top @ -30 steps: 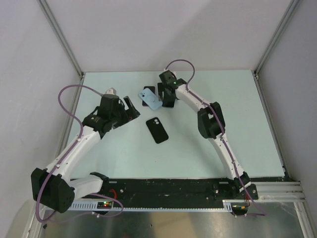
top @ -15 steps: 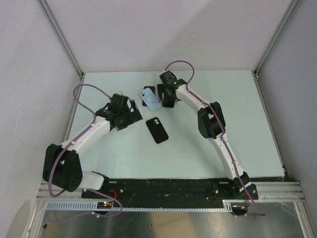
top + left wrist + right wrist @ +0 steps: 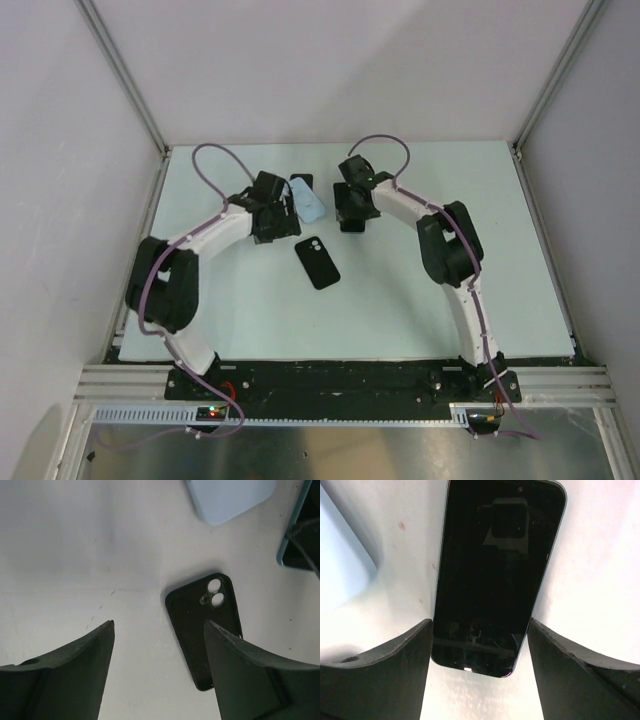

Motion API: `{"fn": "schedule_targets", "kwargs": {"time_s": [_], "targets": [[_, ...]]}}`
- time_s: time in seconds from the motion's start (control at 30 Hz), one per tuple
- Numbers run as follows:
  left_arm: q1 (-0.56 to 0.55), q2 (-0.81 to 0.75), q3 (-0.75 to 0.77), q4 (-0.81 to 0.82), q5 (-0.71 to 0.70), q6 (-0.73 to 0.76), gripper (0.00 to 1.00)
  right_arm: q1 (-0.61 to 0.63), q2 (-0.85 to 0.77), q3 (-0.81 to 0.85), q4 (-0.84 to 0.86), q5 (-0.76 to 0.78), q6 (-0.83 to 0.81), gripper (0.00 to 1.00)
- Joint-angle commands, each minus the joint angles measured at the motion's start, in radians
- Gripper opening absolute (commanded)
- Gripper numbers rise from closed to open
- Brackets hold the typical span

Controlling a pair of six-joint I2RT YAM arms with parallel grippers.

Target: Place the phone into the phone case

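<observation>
The phone (image 3: 495, 555) lies screen up on the table, dark glass with a bluish rim. My right gripper (image 3: 480, 622) is closed on its near end, a finger against each long side; from above the gripper (image 3: 352, 212) covers most of the phone (image 3: 352, 226). A black phone case (image 3: 317, 262) with two camera holes lies in the middle of the table. In the left wrist view it (image 3: 205, 630) sits between my open, empty left gripper (image 3: 159, 625). A light blue case (image 3: 312, 206) lies between the two grippers, right beside my left gripper (image 3: 283, 222).
A dark flat thing (image 3: 300, 181) pokes out behind the light blue case. The phone's rim (image 3: 287, 540) shows at the right of the left wrist view. Grey walls and metal posts (image 3: 125, 80) close in the pale green table (image 3: 480, 250).
My left arm has swung right and toward the back, bringing its gripper up beside the light blue case. My right gripper has shifted slightly right and nearer.
</observation>
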Motion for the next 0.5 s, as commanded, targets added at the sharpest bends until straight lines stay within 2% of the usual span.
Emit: {"fn": "schedule_targets", "kwargs": {"time_s": [0.0, 0.17, 0.47], "targets": [[-0.014, 0.073, 0.12, -0.038, 0.03, 0.208, 0.74, -0.002, -0.134, -0.187, -0.011, -0.047, -0.013, 0.64], [-0.039, 0.132, 0.168, -0.06, 0.049, 0.317, 0.68, -0.003, -0.299, -0.44, 0.076, -0.08, 0.011, 0.64], [-0.047, 0.278, 0.224, -0.086, 0.063, 0.393, 0.58, 0.023, -0.479, -0.647, 0.114, -0.086, 0.022, 0.66]]}}
